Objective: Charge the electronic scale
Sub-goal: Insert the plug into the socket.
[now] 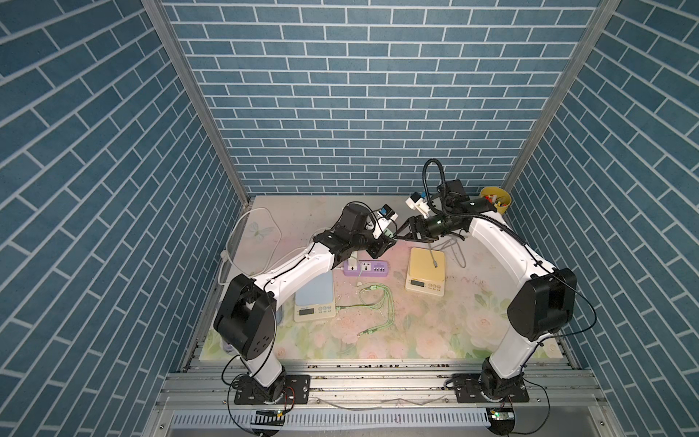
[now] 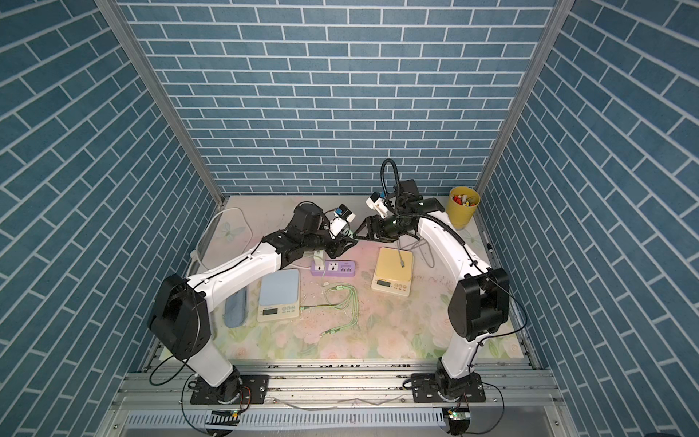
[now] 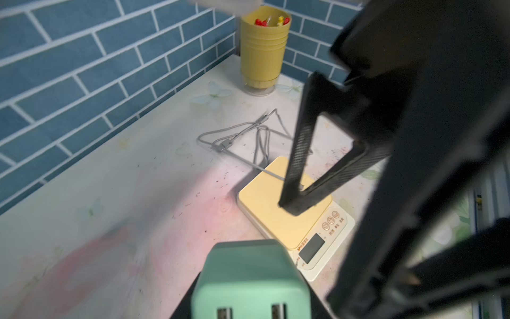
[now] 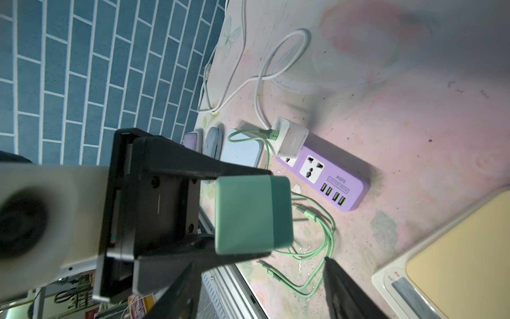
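A mint-green USB adapter (image 3: 249,279) is clamped between the fingers of the left gripper (image 4: 242,214) and held aloft just beyond the purple power strip (image 1: 365,268), on its back-wall side. The right gripper (image 1: 401,232) is seen just beside it with its jaws apart and nothing in them. The yellow-topped electronic scale (image 1: 426,270) is set near the strip on the right arm's side, with the plug end of a grey cable (image 3: 248,138) laid loose on its platform. The adapter's prongs are hidden, so their facing probably cannot be checked before insertion. A misaligned push could be made into the strip's free socket, and the unsecured strip could be shoved against the white adapter (image 4: 288,136) already seated there. The adapter could also be twisted in the clamp if it is brushed by the open jaws.
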{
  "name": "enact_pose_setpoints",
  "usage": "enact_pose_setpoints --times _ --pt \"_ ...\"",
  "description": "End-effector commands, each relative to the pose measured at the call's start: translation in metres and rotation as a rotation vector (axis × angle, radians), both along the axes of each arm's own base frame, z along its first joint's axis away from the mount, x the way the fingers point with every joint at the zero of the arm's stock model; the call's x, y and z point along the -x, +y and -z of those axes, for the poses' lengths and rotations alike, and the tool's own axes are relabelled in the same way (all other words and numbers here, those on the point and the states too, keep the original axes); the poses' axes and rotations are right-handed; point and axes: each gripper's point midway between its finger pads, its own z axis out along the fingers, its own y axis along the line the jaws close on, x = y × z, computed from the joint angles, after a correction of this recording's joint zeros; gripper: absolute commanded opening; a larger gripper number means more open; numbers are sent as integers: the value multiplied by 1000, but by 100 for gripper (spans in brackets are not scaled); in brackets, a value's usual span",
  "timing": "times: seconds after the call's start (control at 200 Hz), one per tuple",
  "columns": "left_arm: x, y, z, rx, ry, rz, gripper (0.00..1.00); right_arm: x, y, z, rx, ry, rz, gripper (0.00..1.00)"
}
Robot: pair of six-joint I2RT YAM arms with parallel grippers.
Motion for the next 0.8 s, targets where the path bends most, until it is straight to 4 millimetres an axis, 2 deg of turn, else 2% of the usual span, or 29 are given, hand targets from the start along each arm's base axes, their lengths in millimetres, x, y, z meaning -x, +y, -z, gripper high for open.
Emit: enact_pose_setpoints --times 0.0,0.065,0.135,0.41,0.55,0.795 --pt "-16 31 28 -110 124 -248 30 -19 -27 -9 65 -95 154 71" --pt "-16 42 43 -169 182 -339 32 -30 -39 1 60 -87 234 71" --pt "-13 53 57 -250 218 -413 32 -38 -42 12 45 -75 277 69" --pt "-6 58 100 -419 316 -524 33 -42 -37 55 34 26 301 68" --pt "-2 57 110 -442 344 -558 32 -36 -37 70 45 63 289 67" --pt "2 56 125 -434 373 -607 32 -32 -37 80 57 82 277 67"
